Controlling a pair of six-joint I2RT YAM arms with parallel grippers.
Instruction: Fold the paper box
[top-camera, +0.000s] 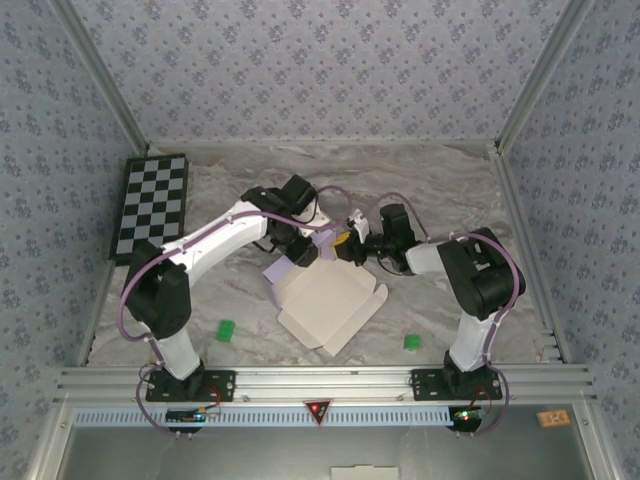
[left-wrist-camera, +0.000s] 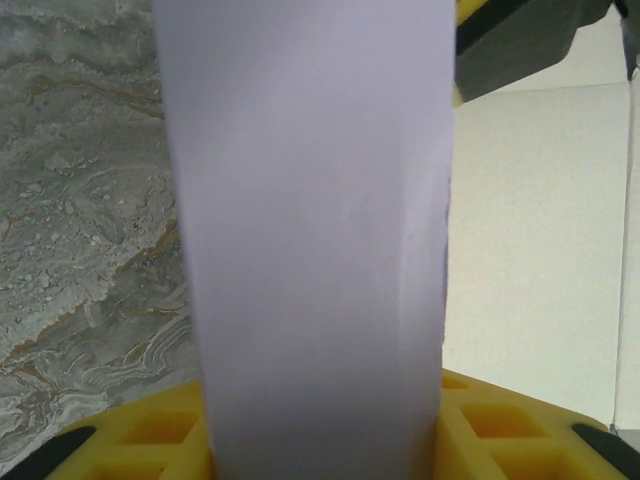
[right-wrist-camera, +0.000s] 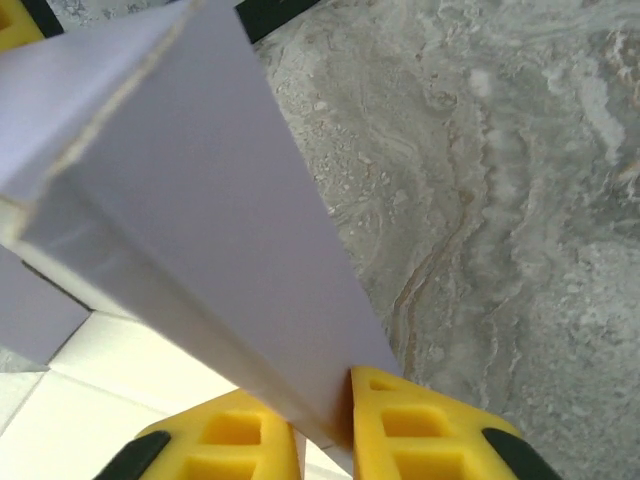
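Right pincer (right-wrist-camera: 325, 405) pinched shut on a paper box (top-camera: 330, 300) flap, mid-counter (top-camera: 460, 190). Left pincer (left-wrist-camera: 320, 410) straddles another flap, grip unclear. Card looks light, thin, crease-prone: best held near fold lines.

The paper box (left-wrist-camera: 310, 250) flap is blurred and cropped.

I work in a lab test cell: aluminium-profile frame (top-camera: 320, 380), wallpaper-patterned enclosure walls (top-camera: 320, 70), marble-print tabletop (top-camera: 450, 190), calibration-style checkerboard (top-camera: 150, 205) at my far left.
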